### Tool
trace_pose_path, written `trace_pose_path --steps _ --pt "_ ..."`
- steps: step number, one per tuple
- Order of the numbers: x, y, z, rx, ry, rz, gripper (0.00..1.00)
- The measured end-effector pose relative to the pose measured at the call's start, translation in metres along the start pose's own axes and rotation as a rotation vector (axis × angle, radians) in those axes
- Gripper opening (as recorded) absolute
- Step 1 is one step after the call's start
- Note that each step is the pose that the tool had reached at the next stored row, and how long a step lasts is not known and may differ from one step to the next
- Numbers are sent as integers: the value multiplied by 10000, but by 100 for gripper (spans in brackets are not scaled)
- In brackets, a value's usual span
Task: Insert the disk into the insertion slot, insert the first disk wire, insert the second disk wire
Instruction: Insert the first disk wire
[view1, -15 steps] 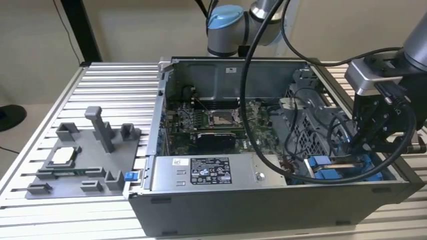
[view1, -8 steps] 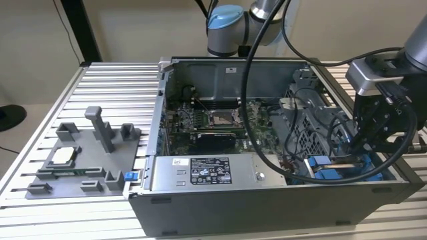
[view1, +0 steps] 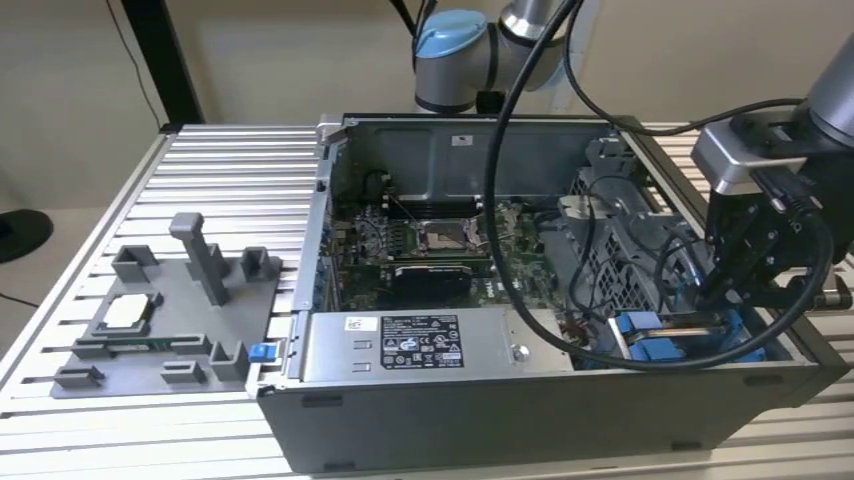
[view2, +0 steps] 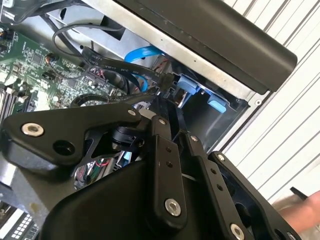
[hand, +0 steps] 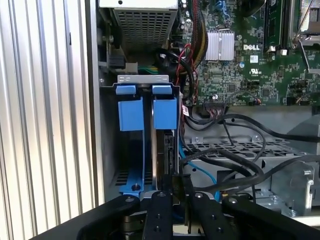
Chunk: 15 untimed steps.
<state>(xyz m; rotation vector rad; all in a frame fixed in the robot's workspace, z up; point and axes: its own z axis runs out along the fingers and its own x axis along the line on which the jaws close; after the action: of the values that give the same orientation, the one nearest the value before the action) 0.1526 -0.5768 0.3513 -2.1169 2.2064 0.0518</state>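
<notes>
— Where is the silver rectangular disk in its blue plastic carrier?
— Upright in the grey metal computer case, low at the exterior view's right, among two blue tabs.
— The black gripper?
— One; its fingers are pressed together, seemingly pinching one black wire plug.

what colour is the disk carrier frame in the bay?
Bright blue plastic carrier frame, clearest in the first wrist view.

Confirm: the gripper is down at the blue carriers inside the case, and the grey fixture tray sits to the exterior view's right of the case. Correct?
No. The grey fixture tray sits to the exterior view's left of the case, as the exterior view shows. The gripper is indeed down at the blue carriers inside it.
</notes>
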Motion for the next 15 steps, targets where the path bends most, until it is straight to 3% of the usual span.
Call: trace_pose_path --steps 15 --pt "8 -8 73 -44 -9 -302 0"
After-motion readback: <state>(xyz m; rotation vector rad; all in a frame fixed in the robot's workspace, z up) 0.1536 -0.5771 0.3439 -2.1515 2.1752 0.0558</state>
